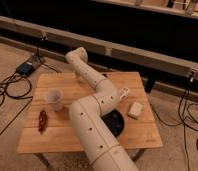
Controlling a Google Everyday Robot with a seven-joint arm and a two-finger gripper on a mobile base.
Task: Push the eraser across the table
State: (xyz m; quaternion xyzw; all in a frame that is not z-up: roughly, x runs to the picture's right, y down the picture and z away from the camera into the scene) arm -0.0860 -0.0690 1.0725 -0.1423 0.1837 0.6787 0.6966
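The light wooden table (57,137) fills the middle of the camera view. My white arm rises from the bottom edge, bends over the table's middle, and reaches toward its far side. The wrist bends downward there, and my gripper (82,76) hangs just above the tabletop near the far edge, largely hidden behind the arm. The eraser is out of sight, either behind the arm or under the gripper.
A translucent cup (54,99) stands left of the arm, and a reddish-brown object (42,120) lies near the left edge. A long white box (123,93), an off-white block (135,110) and a black round dish (116,123) sit to the right. Cables lie on the floor around the table.
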